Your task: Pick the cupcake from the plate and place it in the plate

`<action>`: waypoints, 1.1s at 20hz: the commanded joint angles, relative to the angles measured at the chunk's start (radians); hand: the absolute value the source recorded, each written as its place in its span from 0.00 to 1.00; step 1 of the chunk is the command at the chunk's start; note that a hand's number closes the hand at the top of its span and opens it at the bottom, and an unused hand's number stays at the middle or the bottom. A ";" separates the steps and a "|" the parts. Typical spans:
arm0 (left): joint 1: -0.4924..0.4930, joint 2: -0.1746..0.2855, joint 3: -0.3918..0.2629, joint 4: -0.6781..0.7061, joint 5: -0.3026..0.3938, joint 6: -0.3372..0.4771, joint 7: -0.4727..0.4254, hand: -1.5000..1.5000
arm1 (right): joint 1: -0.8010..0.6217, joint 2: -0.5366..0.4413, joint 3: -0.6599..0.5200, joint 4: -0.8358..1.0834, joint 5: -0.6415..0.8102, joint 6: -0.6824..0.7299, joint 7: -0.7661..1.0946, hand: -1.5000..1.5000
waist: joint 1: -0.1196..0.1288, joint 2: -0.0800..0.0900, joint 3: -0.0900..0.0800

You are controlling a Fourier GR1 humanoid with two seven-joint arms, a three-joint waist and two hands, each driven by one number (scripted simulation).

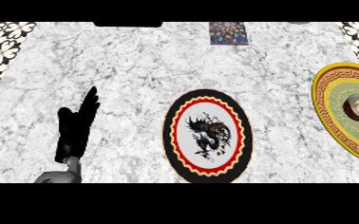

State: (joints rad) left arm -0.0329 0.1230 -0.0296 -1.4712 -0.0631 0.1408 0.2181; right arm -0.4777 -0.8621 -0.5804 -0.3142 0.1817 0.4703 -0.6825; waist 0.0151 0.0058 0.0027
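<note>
Cupcake (353, 106) on plate (321, 97), well right of hand (76, 126)

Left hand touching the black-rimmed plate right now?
Apart. The head view shows the left hand open, fingers up, at the lower left, with a strip of marble counter between it and the black-rimmed plate.

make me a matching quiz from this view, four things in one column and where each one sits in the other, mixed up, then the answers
Things:
1. left robot hand
2. black-rimmed plate
3. cupcake
4. blue patterned square

Places:
a. on the gold-rimmed plate, at the view's right edge
b. at the far edge of the counter
c. near the middle of the counter
d. at the left, open, fingers up

Pairs: 1-d, 2-c, 3-a, 4-b
</note>
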 commanded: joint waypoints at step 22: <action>-0.015 -0.018 0.011 -0.003 -0.023 -0.018 0.031 0.50 | 0.011 -0.006 0.079 0.113 0.032 -0.162 -0.126 0.00 | 0.002 0.000 0.000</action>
State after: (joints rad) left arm -0.0483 0.1107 -0.0083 -1.4611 -0.0780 0.1255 0.2242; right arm -0.4605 -0.8399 -0.5072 -0.2113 0.2112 0.3016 -0.8023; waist 0.0179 0.0071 0.0033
